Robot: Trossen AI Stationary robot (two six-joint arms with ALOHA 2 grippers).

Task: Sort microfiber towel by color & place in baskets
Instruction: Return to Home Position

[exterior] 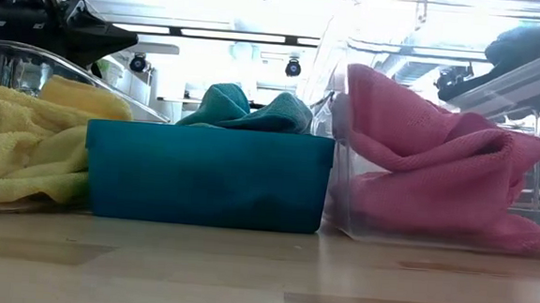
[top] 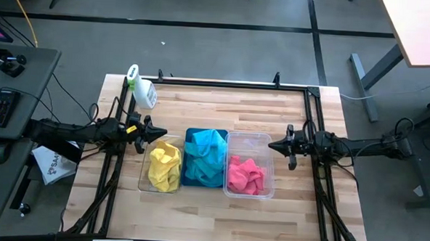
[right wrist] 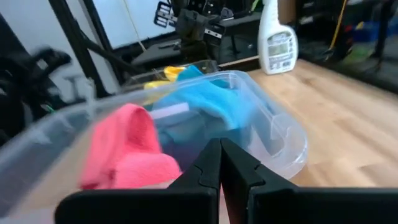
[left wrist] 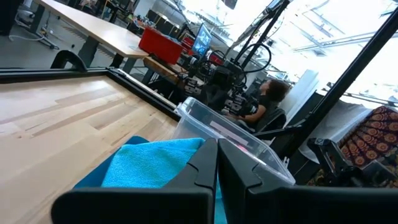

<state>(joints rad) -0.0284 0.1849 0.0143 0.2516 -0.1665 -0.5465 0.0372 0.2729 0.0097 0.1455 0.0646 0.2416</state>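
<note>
Three baskets stand side by side mid-table. The left clear basket (top: 160, 169) holds yellow towels (top: 165, 165). The teal basket (top: 204, 160) in the middle holds cyan-blue towels (top: 208, 155). The right clear basket (top: 250, 166) holds pink towels (top: 244, 175). My left gripper (top: 163, 134) hovers shut just past the far end of the yellow basket, holding nothing. My right gripper (top: 272, 145) hovers shut beside the pink basket's right wall near its far end, also holding nothing. In the low view the yellow towels (exterior: 26, 141), the teal basket (exterior: 207, 176) and the pink towels (exterior: 429, 161) show in a row.
A white spray bottle (top: 142, 88) with a green top stands near the table's far left corner. A black frame (top: 224, 83) runs along the table's far and side edges. Bare wood lies in front of the baskets (top: 211, 218) and behind them.
</note>
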